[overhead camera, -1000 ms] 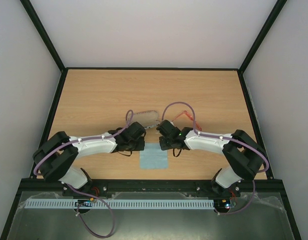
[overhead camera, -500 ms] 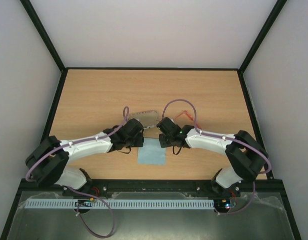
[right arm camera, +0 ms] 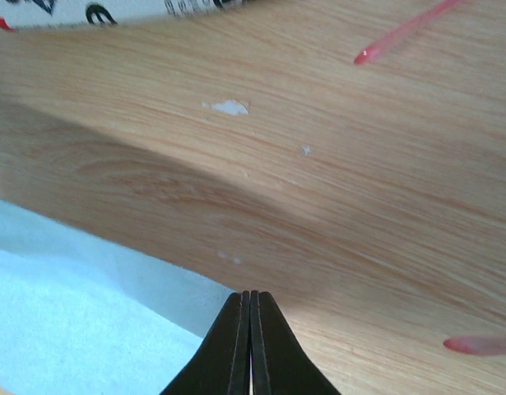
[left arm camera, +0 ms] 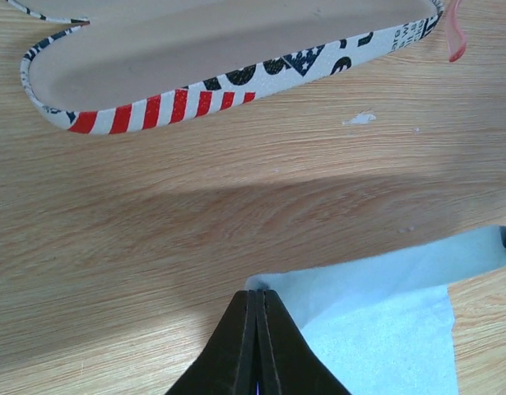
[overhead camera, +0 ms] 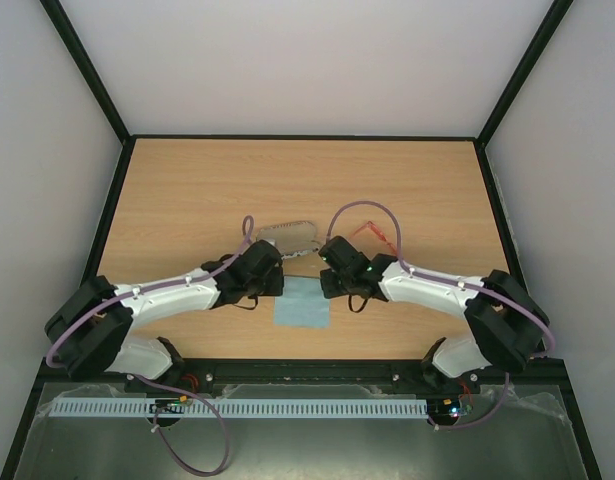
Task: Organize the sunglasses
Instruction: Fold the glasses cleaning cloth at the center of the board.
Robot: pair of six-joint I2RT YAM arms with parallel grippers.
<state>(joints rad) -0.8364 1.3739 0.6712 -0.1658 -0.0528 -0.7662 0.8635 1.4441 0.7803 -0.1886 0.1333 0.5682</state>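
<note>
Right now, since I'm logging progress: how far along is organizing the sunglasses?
Done: the case lies open. In hand: the left tool and right tool each pinch a far corner of the blue cloth. Left: the sunglasses lie outside the case, untouched; nothing is packed yet.

My two arms reach in from the near corners, elbows swung wide, forearms angled toward the middle and wrists tipped downward. My left gripper point(overhead camera: 275, 283) and my right gripper point(overhead camera: 329, 283) sit low and near each other without touching. Seen from the wrists, each has its dark fingers pressed flat together, leaving no gap, and each pinches a far corner of the light blue cloth point(overhead camera: 300, 308).
</note>
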